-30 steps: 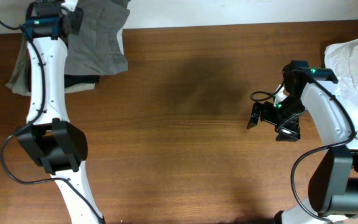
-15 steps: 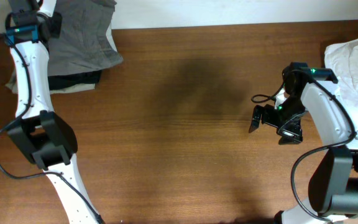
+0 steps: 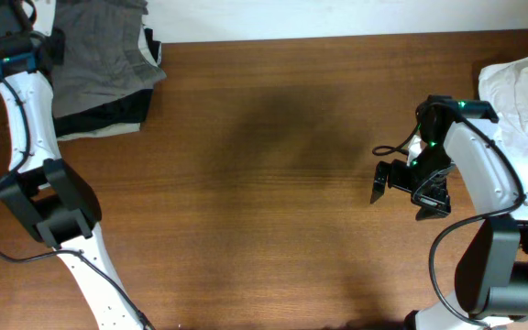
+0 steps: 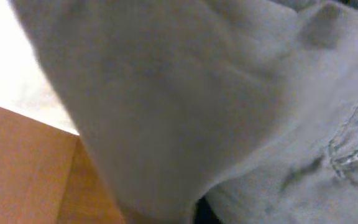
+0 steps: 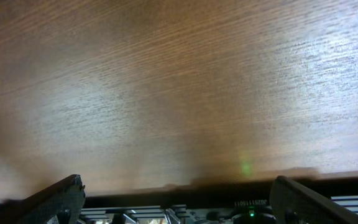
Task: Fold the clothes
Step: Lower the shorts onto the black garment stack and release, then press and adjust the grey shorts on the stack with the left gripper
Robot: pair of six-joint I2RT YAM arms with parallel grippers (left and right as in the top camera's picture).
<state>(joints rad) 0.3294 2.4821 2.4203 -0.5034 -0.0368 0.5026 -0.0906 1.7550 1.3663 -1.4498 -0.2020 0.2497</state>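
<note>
The grey-olive shorts [image 3: 99, 50] lie bunched at the table's far left corner, on top of a dark and a pale folded cloth [image 3: 108, 121]. My left gripper [image 3: 42, 26] is at the shorts' left edge, its fingers buried in the cloth. In the left wrist view the shorts [image 4: 229, 93] fill the frame, with a stitched seam at the right. My right gripper [image 3: 403, 191] hangs over bare table at the right, open and empty. In the right wrist view [image 5: 179, 199] its fingertips [image 5: 61, 193] stand wide apart over wood.
A white garment [image 3: 521, 101] lies crumpled at the table's right edge, behind the right arm. The wooden table [image 3: 264, 165] runs to a white wall at the back. The left arm's base stands at the front left.
The left arm has swung left and down, pulling the shorts with it over the stack in the corner. The right gripper has moved slightly toward the front.
</note>
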